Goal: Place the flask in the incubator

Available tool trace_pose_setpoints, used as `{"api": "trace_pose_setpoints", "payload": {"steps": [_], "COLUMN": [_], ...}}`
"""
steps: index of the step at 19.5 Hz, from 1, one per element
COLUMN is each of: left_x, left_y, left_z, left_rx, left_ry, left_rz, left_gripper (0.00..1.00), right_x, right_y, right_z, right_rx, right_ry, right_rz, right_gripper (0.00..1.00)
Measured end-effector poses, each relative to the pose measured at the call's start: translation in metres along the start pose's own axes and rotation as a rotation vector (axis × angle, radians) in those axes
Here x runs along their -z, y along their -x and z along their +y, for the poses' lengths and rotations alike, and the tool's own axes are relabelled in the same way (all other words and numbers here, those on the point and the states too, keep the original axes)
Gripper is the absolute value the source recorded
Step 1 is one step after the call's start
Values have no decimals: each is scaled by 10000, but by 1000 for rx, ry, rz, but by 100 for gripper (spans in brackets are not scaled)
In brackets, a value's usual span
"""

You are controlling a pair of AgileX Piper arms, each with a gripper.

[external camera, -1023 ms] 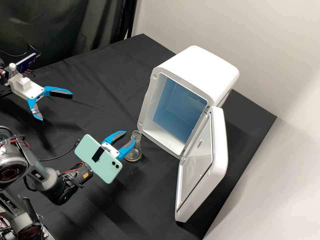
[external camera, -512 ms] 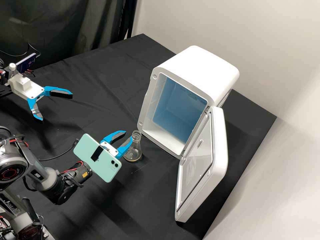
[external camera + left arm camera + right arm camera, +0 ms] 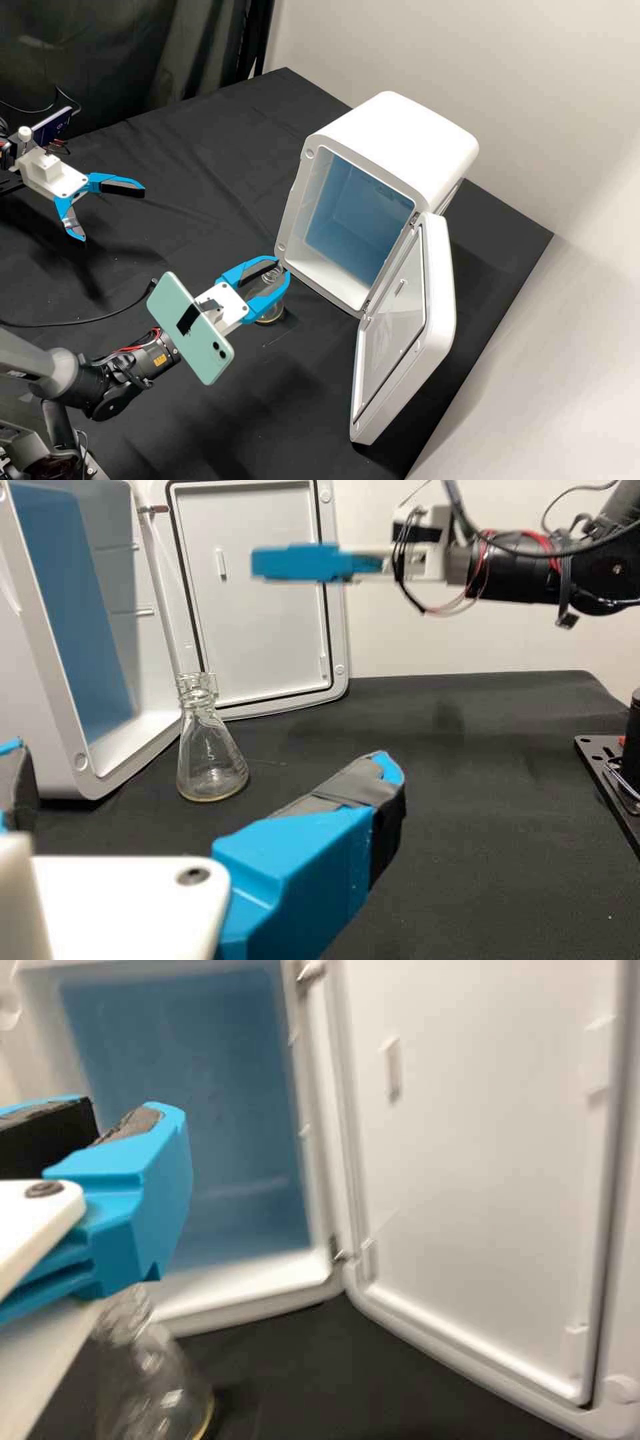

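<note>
No text, number or sign can be read. A small yellow label [image 3: 161,361] on the right arm [image 3: 130,365] carries print too small to make out. Faint marks on the glass of the flask [image 3: 211,765] cannot be made out.

A glass Erlenmeyer flask [image 3: 211,755] is seen upright on the black bench [image 3: 480,760], just beside the open white incubator [image 3: 115,760], blue inside. The right gripper [image 3: 268,562] is seen higher up, before the swung-open door [image 3: 255,610].
</note>
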Motion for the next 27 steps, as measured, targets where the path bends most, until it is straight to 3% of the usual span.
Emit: {"api": "trace_pose_setpoints", "payload": {"steps": [2, 5, 6, 10, 12, 16, 22, 27], "left_x": [0, 0, 0, 0, 0, 0, 0, 0], "left_y": [0, 0, 0, 0, 0, 0, 0, 0], "left_z": [0, 0, 0, 0, 0, 0, 0, 0], "left_rx": [0, 0, 0, 0, 0, 0, 0, 0], "left_ry": [0, 0, 0, 0, 0, 0, 0, 0], "left_rz": [0, 0, 0, 0, 0, 0, 0, 0], "left_gripper": [100, 100, 100, 100, 100, 100, 100, 100], "right_x": [0, 5, 6, 10, 10, 16, -10, -79], "right_y": [25, 46, 47, 48, 32, -7, -65, -95], "right_z": [88, 135, 136, 132, 88, -42, -249, -461], "right_rx": [-53, -72, -69, -64, -37, 35, 108, 205], "right_ry": [-17, -28, -33, -34, -40, -9, 47, 76], "right_rz": [1, 9, 12, 15, 17, 23, -13, -60], "right_gripper": [0, 0, 100, 100, 100, 100, 100, 100]}}
